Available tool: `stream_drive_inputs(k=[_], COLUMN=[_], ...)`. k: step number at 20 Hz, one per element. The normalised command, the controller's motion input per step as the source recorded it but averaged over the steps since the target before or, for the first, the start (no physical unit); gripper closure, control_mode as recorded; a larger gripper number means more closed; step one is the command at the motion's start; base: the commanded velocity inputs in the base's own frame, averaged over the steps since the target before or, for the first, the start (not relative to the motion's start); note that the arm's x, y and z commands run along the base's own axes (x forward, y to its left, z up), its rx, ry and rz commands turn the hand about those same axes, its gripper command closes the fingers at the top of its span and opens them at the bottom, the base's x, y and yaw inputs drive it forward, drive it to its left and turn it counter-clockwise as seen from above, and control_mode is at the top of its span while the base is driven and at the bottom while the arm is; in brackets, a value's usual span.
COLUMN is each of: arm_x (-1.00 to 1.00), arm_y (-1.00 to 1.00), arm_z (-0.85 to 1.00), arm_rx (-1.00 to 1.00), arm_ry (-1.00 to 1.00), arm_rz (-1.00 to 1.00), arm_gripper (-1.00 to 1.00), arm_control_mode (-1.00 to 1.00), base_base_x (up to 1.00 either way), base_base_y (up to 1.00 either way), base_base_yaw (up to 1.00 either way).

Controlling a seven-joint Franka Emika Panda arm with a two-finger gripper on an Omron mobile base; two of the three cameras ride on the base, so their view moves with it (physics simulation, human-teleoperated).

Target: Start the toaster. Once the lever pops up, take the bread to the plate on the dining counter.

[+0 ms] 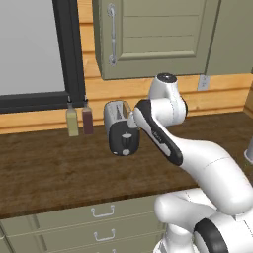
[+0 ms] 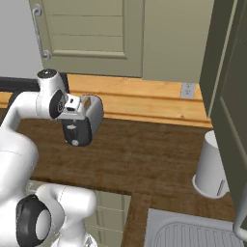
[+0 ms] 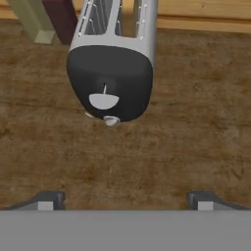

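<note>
Ahead of the jaws, on the worktop, stands one toaster, two slots, black end panel facing them, long axis running away toward the wall. One lever, one dial below it. Two bottles beside it. The jaws are released, gripping nothing. The right base view adds one white canister.

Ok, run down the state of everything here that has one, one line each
gripper: open, jaws wide apart, short of the toaster.
toaster: upright on the wood worktop, untouched.
lever: up, on the black end panel.
upper cabinet door: shut.
drawers: shut.
</note>
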Motion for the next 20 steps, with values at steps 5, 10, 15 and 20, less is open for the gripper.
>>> stream_drive_inputs(k=[5,10,15,20], arm_x=[0.38,0.47,0.49,0.25], arm_y=[0.47,0.18,0.01,0.00], arm_z=[-0.25,-0.08,-0.21,-0.26], arm_rx=[0.00,0.00,0.00,0.00], arm_ry=[-0.09,-0.01,0.00,0.00], arm_rz=[-0.01,-0.02,0.00,0.00], arm_gripper=[-1.00,-1.00,-1.00,-1.00], arm_control_mode=[-1.00,-1.00,-1.00,-1.00], base_base_x=[0.00,0.00,0.00,0.00], base_base_y=[0.00,0.00,0.00,0.00], base_base_yaw=[0.00,0.00,0.00,0.00])
